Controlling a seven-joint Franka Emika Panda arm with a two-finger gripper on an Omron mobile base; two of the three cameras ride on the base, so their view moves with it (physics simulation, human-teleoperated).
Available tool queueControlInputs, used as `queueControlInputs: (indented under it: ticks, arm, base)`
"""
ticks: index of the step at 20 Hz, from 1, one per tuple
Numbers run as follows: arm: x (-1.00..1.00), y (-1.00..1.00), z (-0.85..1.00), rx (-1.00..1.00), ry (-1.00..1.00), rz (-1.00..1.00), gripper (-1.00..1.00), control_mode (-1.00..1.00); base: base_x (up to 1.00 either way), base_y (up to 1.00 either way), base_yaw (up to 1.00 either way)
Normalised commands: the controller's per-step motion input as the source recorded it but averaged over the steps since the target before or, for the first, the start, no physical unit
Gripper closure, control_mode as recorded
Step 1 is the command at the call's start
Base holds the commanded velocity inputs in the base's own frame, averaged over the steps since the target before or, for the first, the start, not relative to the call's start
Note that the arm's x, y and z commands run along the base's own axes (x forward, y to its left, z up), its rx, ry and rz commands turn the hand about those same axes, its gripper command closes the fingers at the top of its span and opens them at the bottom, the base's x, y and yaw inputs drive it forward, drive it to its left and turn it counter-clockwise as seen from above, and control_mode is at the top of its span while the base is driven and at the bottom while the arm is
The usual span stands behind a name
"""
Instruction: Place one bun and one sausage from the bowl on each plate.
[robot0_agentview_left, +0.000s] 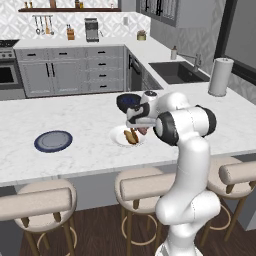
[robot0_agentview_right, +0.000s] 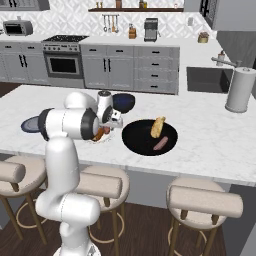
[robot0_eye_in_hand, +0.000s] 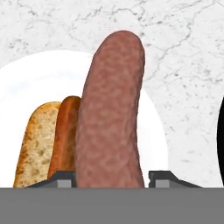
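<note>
Hand view: the gripper (robot0_eye_in_hand: 111, 175) clamps a sausage (robot0_eye_in_hand: 111, 113) above the white plate (robot0_eye_in_hand: 26, 87), hiding much of the bun (robot0_eye_in_hand: 37, 140) there; the bowl (robot0_agentview_right: 137, 140) lies beside.

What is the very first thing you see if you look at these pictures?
The big reddish sausage jumps out first, standing up between the fingers of the claw right over the white plate. On that plate a bun already lies. To the arm's right on the marble counter sits the wide black bowl, with one bun and one sausage left in it.
</note>
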Motion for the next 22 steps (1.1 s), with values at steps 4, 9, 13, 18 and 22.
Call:
queueControlInputs:
  ticks: [4,9,13,18,22]
  arm:
    - [0.1,0.0,-0.09,0.0,0.0,-0.02,-1.0,-1.0]
    - [0.0,0.0,0.0,0.0,0.0,0.0,-1.0,-1.0]
    - [0.0,0.0,0.03,0.0,-0.01,0.0,-1.0,-1.0]
    - [-0.12,-0.04,0.61,0.0,-0.02,-0.08,-1.0,-1.0]
    - [-0.28,-0.56,0.62,0.0,0.0,-0.1,-1.0,-1.0]
  base:
    - [0.0,0.0,0.0]
    - [0.0,0.0,0.0]
    - [0.0,0.0,0.0]
    - [0.0,0.0,0.0]
    - [0.0,0.0,0.0]
